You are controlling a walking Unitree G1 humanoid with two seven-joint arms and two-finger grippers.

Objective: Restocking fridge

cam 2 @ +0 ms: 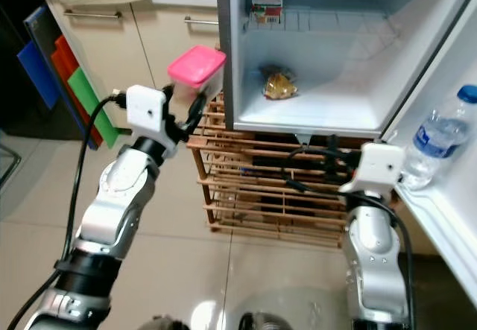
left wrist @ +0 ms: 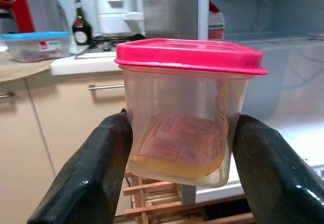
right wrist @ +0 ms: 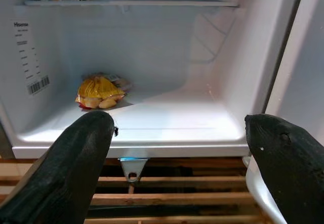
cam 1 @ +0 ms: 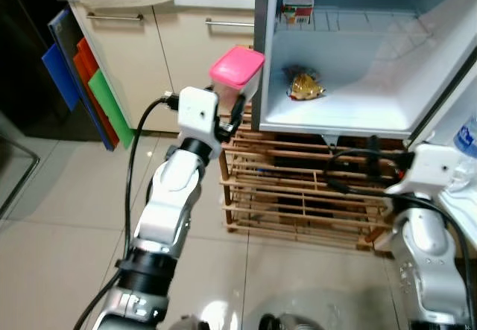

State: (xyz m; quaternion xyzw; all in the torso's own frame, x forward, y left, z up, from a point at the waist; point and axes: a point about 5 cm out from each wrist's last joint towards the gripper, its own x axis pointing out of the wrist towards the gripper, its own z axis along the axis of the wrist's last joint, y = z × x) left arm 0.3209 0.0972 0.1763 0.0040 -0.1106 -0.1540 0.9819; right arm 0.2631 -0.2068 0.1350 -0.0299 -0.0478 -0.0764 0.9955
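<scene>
Both silver arms reach forward toward the open white fridge. Raised just outside the fridge's near edge, the left gripper clamps its 2 black fingers on the sides of a clear plastic tub with a pink lid, yellowish contents and a printed label showing through its wall. Lower down, the right gripper hangs spread and empty before the bottom shelf, above a wooden slatted crate. On that shelf lies a yellow snack packet; a red-and-green carton stands above, a plastic water bottle in the door.
</scene>
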